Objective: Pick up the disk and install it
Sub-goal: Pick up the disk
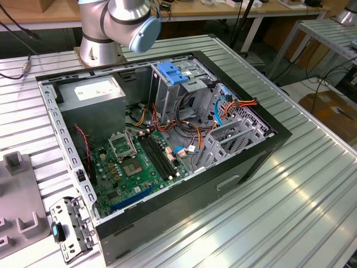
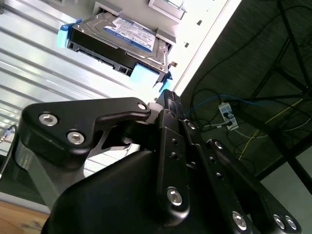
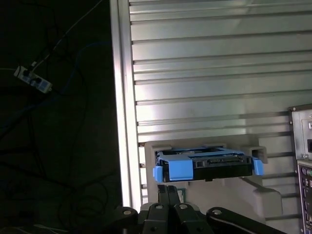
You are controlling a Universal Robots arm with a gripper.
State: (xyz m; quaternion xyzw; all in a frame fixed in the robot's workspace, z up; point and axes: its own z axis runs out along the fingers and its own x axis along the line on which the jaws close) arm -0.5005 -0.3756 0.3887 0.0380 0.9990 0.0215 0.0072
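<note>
- The tool [image 3: 166, 189] has its fingers pressed together, gripping nothing, with its tips close to the disk's blue rail.
- The disk [image 3: 214, 165] stands on its edge in a pale grey holder [image 3: 261, 194] on the ribbed worktop [image 3: 204, 73].

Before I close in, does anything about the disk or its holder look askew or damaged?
Nothing stands out. The disk sits squarely in its grey holder on the ribbed table, with no visible damage, and the gripper is close by it.
</note>
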